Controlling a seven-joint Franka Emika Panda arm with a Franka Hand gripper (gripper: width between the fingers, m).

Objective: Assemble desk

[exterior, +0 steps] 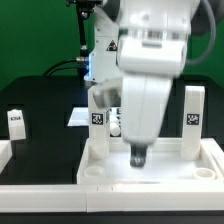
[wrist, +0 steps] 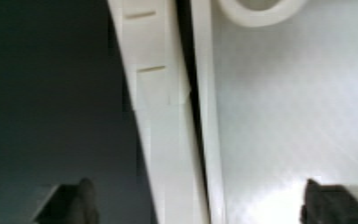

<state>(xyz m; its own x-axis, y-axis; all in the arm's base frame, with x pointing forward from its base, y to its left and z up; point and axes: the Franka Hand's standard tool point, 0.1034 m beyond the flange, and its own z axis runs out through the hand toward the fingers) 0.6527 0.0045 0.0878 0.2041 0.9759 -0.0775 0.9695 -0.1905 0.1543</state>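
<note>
The desk's white rimmed tabletop (exterior: 175,168) lies across the front of the exterior view. One tagged white leg (exterior: 97,119) stands upright at its far left corner and another (exterior: 192,111) at its far right corner. A third leg (exterior: 16,125) lies alone on the black table at the exterior view's left. My gripper (exterior: 138,157) hovers above the tabletop's rim. In the wrist view my gripper (wrist: 201,203) is open. Its dark fingertips (wrist: 66,200) stand wide apart on either side of the tabletop's rim (wrist: 158,120), holding nothing. A round corner socket (wrist: 261,8) shows beyond.
A white border rail (exterior: 8,160) runs along the exterior view's left and front edges. A flat white sheet (exterior: 76,117) lies behind the tabletop. A small white part (exterior: 115,125) sits beside the left leg, half hidden by my arm. Black table surface (wrist: 43,90) lies outside the rim.
</note>
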